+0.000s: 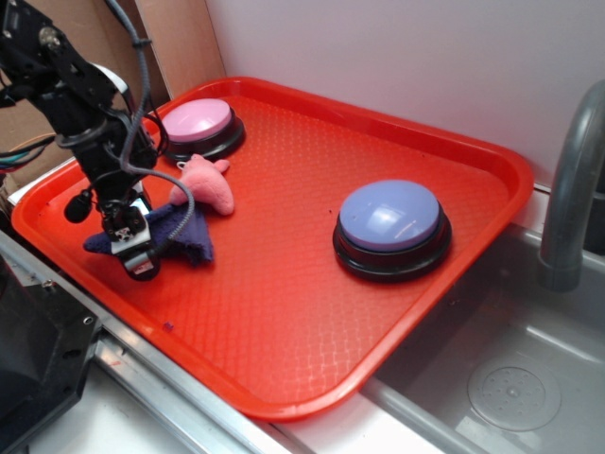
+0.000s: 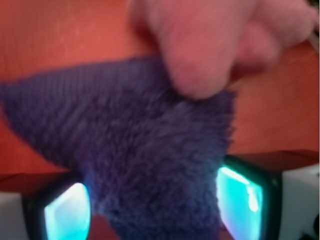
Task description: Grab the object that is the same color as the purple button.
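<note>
The object, a small dark purple-blue fuzzy rag (image 1: 192, 233), lies on the red tray (image 1: 284, 312) at its left side. My gripper (image 1: 133, 248) points down onto the rag's left end. In the wrist view the rag (image 2: 150, 145) fills the whole gap between the glowing teal pads (image 2: 240, 192), bunched narrower there, and my gripper (image 2: 155, 205) is shut on it. The purple button (image 1: 389, 216), a large lavender-blue dome on a black base, sits on the tray's right side, well away from the gripper.
A pink plush toy (image 1: 208, 184) lies against the rag's far edge and overlaps it in the wrist view (image 2: 210, 45). A pink-topped button (image 1: 197, 120) stands at the tray's back left. A metal sink (image 1: 510, 378) and grey faucet (image 1: 567, 189) are on the right.
</note>
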`<action>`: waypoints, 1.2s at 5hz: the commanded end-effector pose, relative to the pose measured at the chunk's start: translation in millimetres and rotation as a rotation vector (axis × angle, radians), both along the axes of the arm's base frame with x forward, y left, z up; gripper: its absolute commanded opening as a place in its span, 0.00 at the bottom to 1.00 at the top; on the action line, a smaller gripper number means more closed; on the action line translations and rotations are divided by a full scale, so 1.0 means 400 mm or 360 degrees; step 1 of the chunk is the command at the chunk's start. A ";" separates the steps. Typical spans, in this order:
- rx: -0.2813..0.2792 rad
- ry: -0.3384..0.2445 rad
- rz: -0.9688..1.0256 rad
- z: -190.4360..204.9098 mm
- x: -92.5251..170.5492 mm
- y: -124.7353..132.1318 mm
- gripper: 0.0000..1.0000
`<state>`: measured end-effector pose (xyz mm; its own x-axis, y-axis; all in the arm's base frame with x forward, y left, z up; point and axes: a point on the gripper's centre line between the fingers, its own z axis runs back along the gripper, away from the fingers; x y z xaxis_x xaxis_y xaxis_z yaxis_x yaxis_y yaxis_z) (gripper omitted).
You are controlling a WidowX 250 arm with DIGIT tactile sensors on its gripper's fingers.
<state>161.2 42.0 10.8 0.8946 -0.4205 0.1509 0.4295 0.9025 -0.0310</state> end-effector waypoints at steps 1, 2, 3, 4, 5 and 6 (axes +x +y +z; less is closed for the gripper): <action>0.0003 -0.0016 0.0054 -0.015 -0.005 0.007 0.00; 0.0024 -0.0002 0.0063 -0.012 -0.003 0.008 0.00; 0.0051 -0.0019 0.0098 0.007 -0.001 0.013 0.00; 0.0092 -0.0018 0.0174 0.032 -0.002 0.019 0.00; 0.0121 -0.0019 0.0326 0.079 -0.003 0.020 0.00; 0.0137 -0.0013 0.0474 0.149 0.004 0.003 0.00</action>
<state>153.6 42.6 64.3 0.9860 -0.1305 0.1041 0.1273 0.9912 0.0371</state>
